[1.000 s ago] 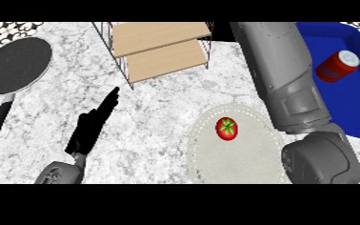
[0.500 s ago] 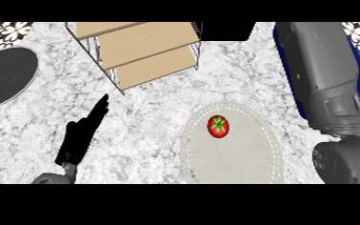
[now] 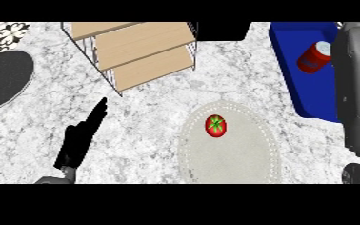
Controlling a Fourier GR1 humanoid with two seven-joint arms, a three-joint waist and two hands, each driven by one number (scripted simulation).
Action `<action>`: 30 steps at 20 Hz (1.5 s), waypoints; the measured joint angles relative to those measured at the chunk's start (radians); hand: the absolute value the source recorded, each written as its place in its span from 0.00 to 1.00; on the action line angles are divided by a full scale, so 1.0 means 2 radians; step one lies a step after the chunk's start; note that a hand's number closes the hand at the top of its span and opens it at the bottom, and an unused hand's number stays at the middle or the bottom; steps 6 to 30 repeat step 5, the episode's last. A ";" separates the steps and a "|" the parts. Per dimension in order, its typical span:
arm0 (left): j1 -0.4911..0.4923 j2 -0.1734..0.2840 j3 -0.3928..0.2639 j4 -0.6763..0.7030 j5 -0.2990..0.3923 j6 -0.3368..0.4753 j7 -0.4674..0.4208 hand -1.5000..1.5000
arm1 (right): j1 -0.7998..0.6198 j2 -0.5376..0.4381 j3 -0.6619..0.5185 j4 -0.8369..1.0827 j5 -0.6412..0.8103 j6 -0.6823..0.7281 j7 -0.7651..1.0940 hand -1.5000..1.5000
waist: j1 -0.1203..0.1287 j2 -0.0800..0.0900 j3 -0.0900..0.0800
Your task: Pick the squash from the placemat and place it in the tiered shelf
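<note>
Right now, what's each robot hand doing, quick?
Left robot hand: open, fingers straight, holding nothing.
Right robot hand: not visible; only its forearm shows.

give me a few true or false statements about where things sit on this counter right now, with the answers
1. The red squash lies on the oval placemat. True.
2. The squash is already in the tiered shelf. False: the shelf's wooden tiers that show hold nothing, and the squash is on the placemat.
3. The left hand has straight fingers and holds nothing. True.
4. The red can stands on the placemat beside the squash. False: it lies on the blue tray at the right.
5. The left hand is touching the squash. False: it is over bare counter, well to the squash's left.
6. The right hand shows in the head view. False: only a grey forearm shows along the right edge.
</note>
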 measured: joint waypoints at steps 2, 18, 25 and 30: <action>0.004 0.000 0.002 -0.002 -0.001 -0.004 -0.004 0.50 | 0.024 -0.008 0.008 -0.031 -0.012 0.024 0.008 0.00 | 0.001 0.000 0.000; 0.010 -0.006 0.000 -0.003 -0.009 -0.003 -0.007 0.50 | 0.064 -0.019 0.017 -0.071 -0.028 0.056 0.016 0.00 | 0.003 0.001 0.000; 0.010 -0.006 0.000 -0.003 -0.009 -0.003 -0.007 0.50 | 0.064 -0.019 0.017 -0.071 -0.028 0.056 0.016 0.00 | 0.003 0.001 0.000; 0.010 -0.006 0.000 -0.003 -0.009 -0.003 -0.007 0.50 | 0.064 -0.019 0.017 -0.071 -0.028 0.056 0.016 0.00 | 0.003 0.001 0.000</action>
